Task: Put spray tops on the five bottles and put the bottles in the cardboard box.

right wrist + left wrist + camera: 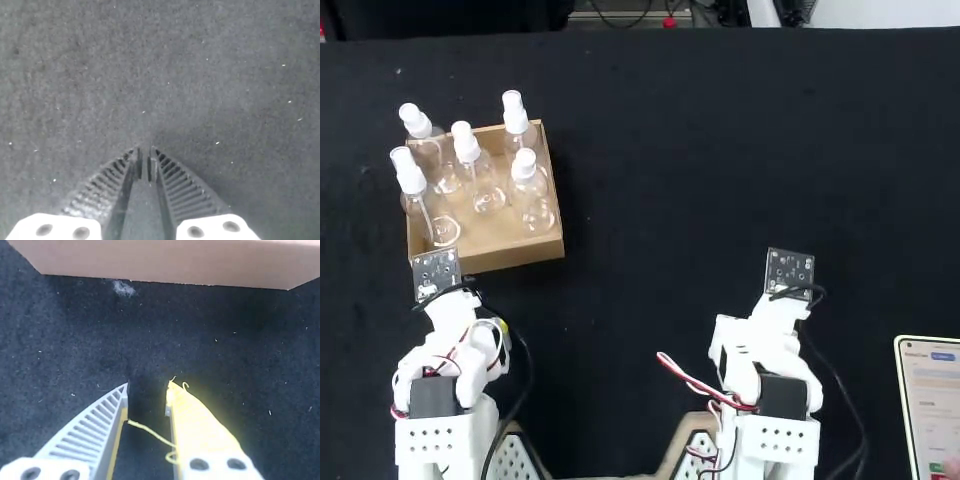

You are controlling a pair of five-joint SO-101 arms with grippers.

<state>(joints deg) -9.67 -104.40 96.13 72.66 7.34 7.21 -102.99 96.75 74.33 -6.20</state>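
The flat table (720, 150), covered in black felt-like cloth, is carrying a shallow square brown cardboard box (490, 255). A small tuft of white lint (122, 288) is lying on the cloth just beside the box wall. The white left arm base (435, 440) is standing near the box, and the white right arm base (775, 440) farther from it. A flat white-framed screen device (930, 400) is lying farthest from the box.

- The cardboard box (510, 251) sits on the table (720, 150), far left.
- Five bottles (533, 195) stand upright in the box, each with a spray top (523, 163) on it.
- The left gripper (146, 390) is just before the box's near wall.
- The right arm (765, 350) is well apart to the right.
- A phone (930, 400) lies at the near right edge.
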